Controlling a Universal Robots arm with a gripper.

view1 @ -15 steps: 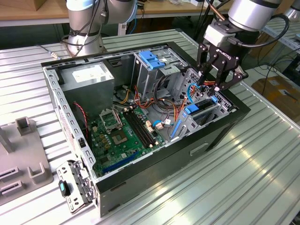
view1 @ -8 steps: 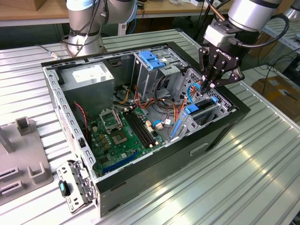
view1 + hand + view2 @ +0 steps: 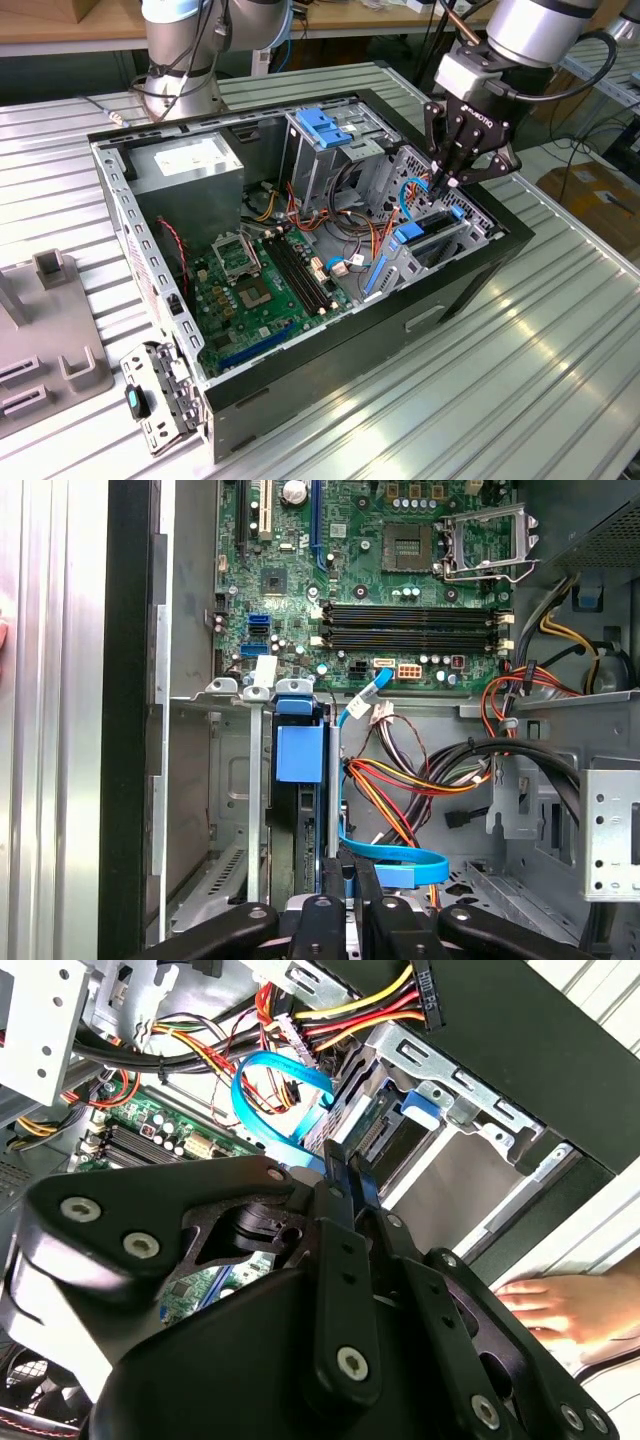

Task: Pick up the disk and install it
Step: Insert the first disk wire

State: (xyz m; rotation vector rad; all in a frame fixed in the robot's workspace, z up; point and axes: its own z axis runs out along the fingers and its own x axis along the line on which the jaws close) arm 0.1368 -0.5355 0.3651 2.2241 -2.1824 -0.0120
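Note:
The disk [image 3: 432, 236] stands on edge in the drive cage at the case's corner on the exterior view's right, its dark body framed by a blue carrier. In the first wrist view the disk [image 3: 300, 752] shows its blue end tab between the cage's metal rails. My gripper [image 3: 441, 184] hovers just above the disk's upper end with its black fingers closed to a small gap. Something thin is held between them in the first wrist view, where my gripper [image 3: 348, 872] sits beside the carrier's edge. In the second wrist view my gripper [image 3: 348, 1165] points into the cage near a blue tab [image 3: 420, 1112].
The open computer case [image 3: 480, 272] lies on a ribbed metal table, with the motherboard [image 3: 260, 290], a grey power supply [image 3: 190, 165] and a ridged blue latch piece [image 3: 325, 125]. A blue flat cable [image 3: 400, 858] and coloured wires run beside the cage. A person's hand [image 3: 560, 1305] rests outside the case.

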